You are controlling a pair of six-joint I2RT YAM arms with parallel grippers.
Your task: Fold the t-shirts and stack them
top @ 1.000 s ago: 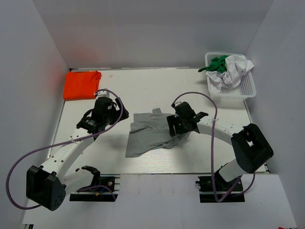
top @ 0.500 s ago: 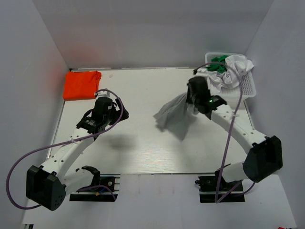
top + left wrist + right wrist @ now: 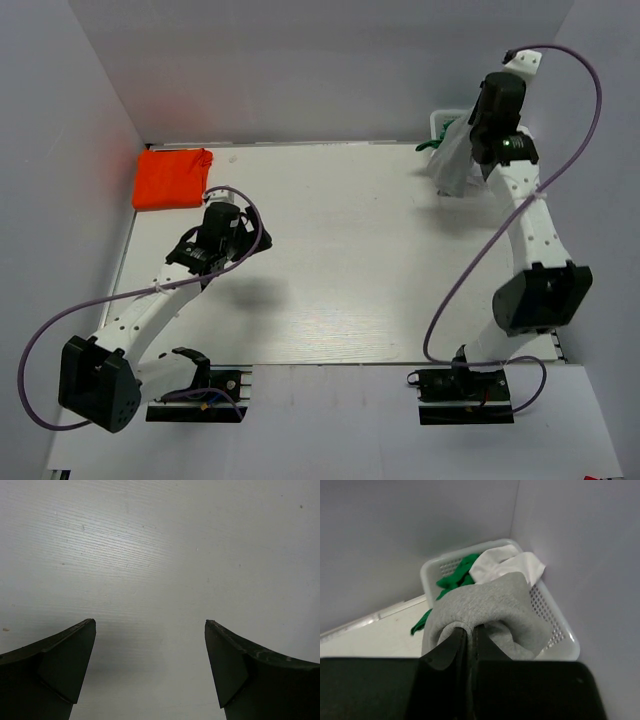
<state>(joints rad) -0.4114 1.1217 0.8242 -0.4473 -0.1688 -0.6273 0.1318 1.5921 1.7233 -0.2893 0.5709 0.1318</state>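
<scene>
In the overhead view, the left fingers (image 3: 218,212) are held low over the white counter (image 3: 330,260); whether they are spread cannot be made out from here. A bright orange cloth t-shirt (image 3: 172,178), folded into a flat rectangle, is seen beyond them and to their left, at the far left corner of the counter and apart from them. The right fingers (image 3: 476,135) are held high at the far right corner, and a grey cloth t-shirt (image 3: 451,165) is seen hanging below them. A corner of a white plastic mesh basket (image 3: 437,120) is glimpsed just behind the hanging cloth.

In the left wrist view, the left fingers are shown spread wide apart. Bare counter is seen between and ahead of them, and nothing is gripped.

In the right wrist view, the right fingers are shown pressed together on a fold of the grey t-shirt, which is bunched over and around their tips. Beyond them the basket is seen in the corner of the walls. A crumpled green cloth t-shirt (image 3: 455,575) and a white cloth t-shirt (image 3: 505,562) are held in it. The green one lies to the left of the fingers and is draped partly over the basket's rim. The white one lies to the right, toward the side wall.
</scene>
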